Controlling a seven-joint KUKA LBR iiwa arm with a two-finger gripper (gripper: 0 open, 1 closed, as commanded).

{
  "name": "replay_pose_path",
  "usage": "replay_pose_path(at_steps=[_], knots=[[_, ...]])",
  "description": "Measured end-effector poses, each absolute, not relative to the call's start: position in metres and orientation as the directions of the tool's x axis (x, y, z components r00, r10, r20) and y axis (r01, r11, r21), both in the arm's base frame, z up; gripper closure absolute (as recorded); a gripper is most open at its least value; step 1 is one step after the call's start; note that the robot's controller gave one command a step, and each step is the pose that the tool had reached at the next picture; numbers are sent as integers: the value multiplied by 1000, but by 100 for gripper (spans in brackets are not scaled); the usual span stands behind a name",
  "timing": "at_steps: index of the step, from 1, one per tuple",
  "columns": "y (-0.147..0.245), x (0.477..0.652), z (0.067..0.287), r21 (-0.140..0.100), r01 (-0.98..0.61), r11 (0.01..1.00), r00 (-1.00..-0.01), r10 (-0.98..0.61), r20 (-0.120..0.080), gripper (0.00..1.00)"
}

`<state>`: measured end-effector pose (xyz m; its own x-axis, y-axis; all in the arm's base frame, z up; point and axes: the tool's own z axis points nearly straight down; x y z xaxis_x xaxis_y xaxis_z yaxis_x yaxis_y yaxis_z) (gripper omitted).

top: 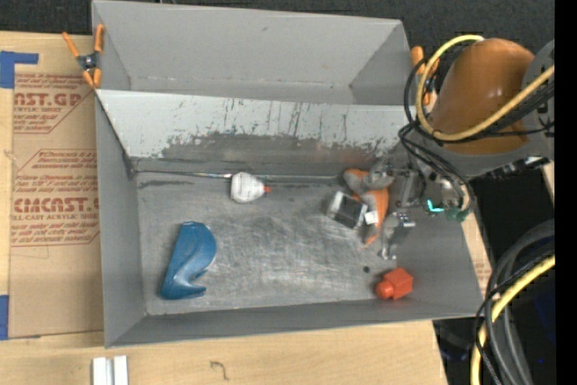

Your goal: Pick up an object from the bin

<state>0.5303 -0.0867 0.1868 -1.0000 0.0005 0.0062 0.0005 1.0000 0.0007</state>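
My gripper (386, 225) low on the right of the bin (261, 45), grey block (347, 210) beside it, I cannot tell its grip

The grey metal bin (117, 194) holds four loose things:
- one blue curved soft piece (189, 259) at its lower left
- one white rounded bulb with an orange tip (245, 187) by its back wall
- one small red block (394, 285) at its lower right
- one small grey-and-white box (347, 210) toward its right side

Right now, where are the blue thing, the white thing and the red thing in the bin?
blue thing (187, 259), camera view, its middle.
white thing (243, 187), camera view, its rounded body.
red thing (394, 284), camera view, its top.
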Motion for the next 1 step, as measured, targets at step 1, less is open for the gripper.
replay_pose_path(at_steps=[1], knots=[[-86,532,191,0,-1,1000,-1000,-1,-1,0]])
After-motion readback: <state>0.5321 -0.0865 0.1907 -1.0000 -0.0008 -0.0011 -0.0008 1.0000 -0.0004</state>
